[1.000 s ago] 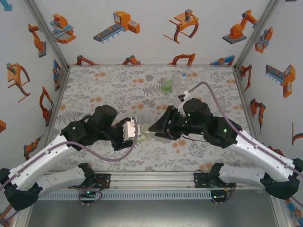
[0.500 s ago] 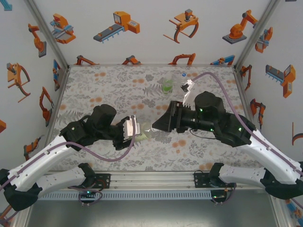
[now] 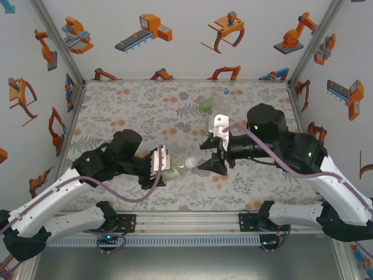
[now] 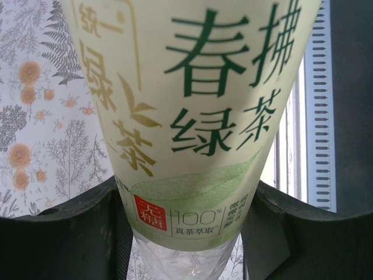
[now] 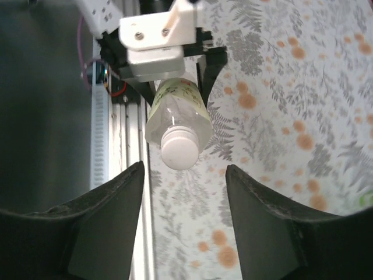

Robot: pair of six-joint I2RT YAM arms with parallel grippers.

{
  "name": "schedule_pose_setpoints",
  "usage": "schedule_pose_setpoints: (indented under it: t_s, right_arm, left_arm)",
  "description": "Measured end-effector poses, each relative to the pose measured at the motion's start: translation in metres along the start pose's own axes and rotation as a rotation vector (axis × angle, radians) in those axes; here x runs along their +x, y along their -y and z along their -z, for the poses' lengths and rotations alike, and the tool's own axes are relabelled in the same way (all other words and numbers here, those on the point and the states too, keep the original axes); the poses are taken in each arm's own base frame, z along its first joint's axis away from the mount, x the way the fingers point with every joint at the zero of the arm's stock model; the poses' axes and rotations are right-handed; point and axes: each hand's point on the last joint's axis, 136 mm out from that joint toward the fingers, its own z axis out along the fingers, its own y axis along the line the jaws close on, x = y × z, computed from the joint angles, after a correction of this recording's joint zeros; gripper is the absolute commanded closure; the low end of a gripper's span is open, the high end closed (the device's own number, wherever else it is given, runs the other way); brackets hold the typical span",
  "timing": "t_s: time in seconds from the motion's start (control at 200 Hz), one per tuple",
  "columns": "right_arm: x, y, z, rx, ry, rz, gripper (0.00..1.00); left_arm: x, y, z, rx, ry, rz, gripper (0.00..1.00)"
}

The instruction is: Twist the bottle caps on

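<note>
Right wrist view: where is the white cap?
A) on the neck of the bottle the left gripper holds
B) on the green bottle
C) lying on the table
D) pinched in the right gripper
A: the cap sits on the neck of the bottle clamped by the left gripper, while the right gripper has its fingers apart, clear of it.

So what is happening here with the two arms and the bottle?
The left gripper holds the pale yellow-green bottle tilted, neck slanting up toward the right gripper. A white cap sits on that neck. The right gripper's jaws stand open in front of the cap, not touching it.
</note>
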Motion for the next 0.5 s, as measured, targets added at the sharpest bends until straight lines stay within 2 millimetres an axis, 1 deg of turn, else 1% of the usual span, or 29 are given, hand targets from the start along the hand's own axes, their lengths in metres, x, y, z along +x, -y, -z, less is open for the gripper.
schedule_pose_setpoints:
  t_s: [0.095,0.19,0.366,0.496]
  right_arm:
    - [0.002,-0.008,-0.007,-0.074,-0.017,0.123,0.42]
    - [0.008,-0.012,-0.012,-0.115,-0.030,0.189,0.43]
    - [0.012,-0.015,-0.015,-0.135,-0.022,0.251,0.49]
    - [0.017,-0.019,-0.020,-0.152,-0.019,0.261,0.51]
  left_arm:
    - [0.000,0.004,0.001,0.018,0.002,0.003,1.00]
    - [0.001,0.006,0.001,0.028,0.003,0.004,1.00]
    - [0.000,0.008,0.002,0.035,0.005,0.004,1.00]
    - [0.000,0.008,0.002,0.036,0.006,0.004,1.00]
